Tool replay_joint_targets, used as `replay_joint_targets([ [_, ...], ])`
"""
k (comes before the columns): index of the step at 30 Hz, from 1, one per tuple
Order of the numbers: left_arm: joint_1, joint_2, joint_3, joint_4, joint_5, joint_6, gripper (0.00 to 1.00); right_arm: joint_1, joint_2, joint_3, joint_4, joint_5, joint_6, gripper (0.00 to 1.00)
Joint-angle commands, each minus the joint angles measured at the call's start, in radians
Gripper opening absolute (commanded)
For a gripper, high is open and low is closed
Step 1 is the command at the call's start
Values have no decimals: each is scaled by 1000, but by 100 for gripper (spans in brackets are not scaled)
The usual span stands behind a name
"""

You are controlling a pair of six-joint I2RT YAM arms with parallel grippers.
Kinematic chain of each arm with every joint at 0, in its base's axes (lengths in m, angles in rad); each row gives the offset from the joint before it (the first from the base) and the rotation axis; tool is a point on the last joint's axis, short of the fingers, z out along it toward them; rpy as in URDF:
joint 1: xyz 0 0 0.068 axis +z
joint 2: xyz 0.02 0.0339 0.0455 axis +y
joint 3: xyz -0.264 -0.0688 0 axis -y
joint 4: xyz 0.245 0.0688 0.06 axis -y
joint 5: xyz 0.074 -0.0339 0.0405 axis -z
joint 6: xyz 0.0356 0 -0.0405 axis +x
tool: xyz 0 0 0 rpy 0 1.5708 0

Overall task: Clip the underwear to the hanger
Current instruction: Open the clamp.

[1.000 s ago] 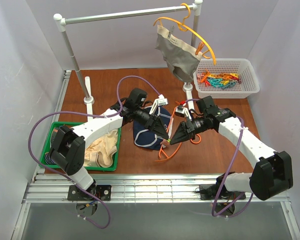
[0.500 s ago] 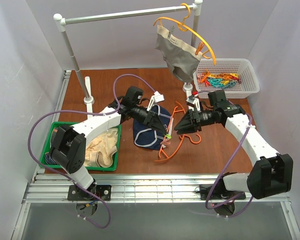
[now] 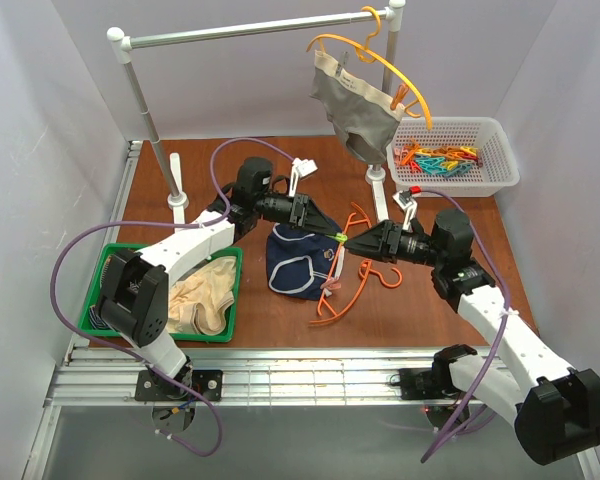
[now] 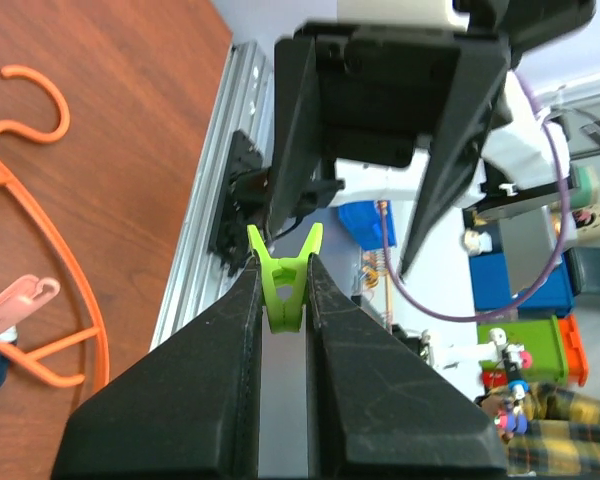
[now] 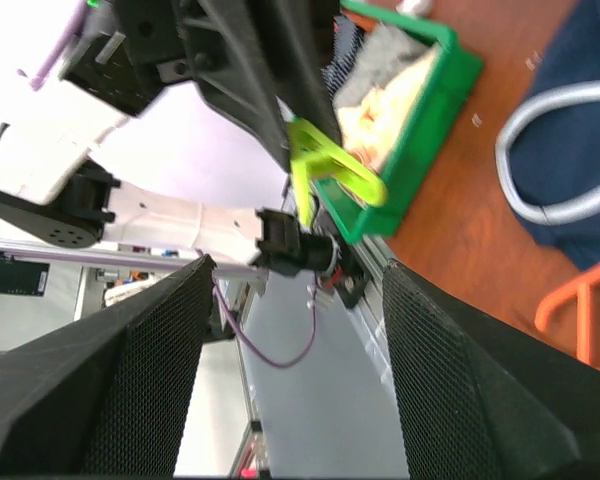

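Brown tabletop (image 3: 280, 330) bears the underwear (image 3: 295, 262) centrally, the hanger (image 3: 343, 293) just right. Left gripper (image 4: 283, 275) pinches a green clip (image 4: 283, 285); right gripper (image 5: 298, 265) gapes. Likely next: clip fabric onto hanger.

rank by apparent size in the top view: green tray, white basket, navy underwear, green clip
1. green tray, left arm covers part of the tray
2. white basket
3. navy underwear
4. green clip, smallest
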Motion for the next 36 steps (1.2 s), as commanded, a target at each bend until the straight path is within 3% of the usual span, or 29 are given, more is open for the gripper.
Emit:
replay_joint_targets([
  [1,-4,-57,-16,142,-8,-135,0,44,-15,-24,321,132,143,62],
  [4,-3,-57,-42,270,29,-231,0,44,3,-44,394,152,170,62],
  [12,-4,-86,-65,330,41,-264,0,47,26,-67,417,158,161,62],
  [36,-3,-118,-79,349,33,-268,0,48,-1,-67,374,223,106,63],
])
